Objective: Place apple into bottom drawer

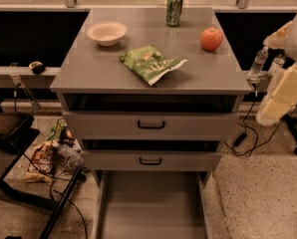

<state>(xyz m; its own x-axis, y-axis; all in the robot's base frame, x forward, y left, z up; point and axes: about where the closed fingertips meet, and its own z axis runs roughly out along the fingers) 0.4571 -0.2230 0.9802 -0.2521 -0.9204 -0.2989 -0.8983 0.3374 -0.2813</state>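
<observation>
red-orange round apple (211, 38) on smooth grey cabinet top (113, 68); gripper (259, 66) at right, state unclear.

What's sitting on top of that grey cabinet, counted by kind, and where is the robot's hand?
Bowl: 1
Can: 1
Apple: 1
Snack bag: 1
Total: 4
The hand is beside the right edge of the cabinet, touching none of them.

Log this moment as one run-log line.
apple: on cabinet top, right rear, not held | bottom drawer: pulled open | gripper: just right of cabinet top, apart from apple
</observation>
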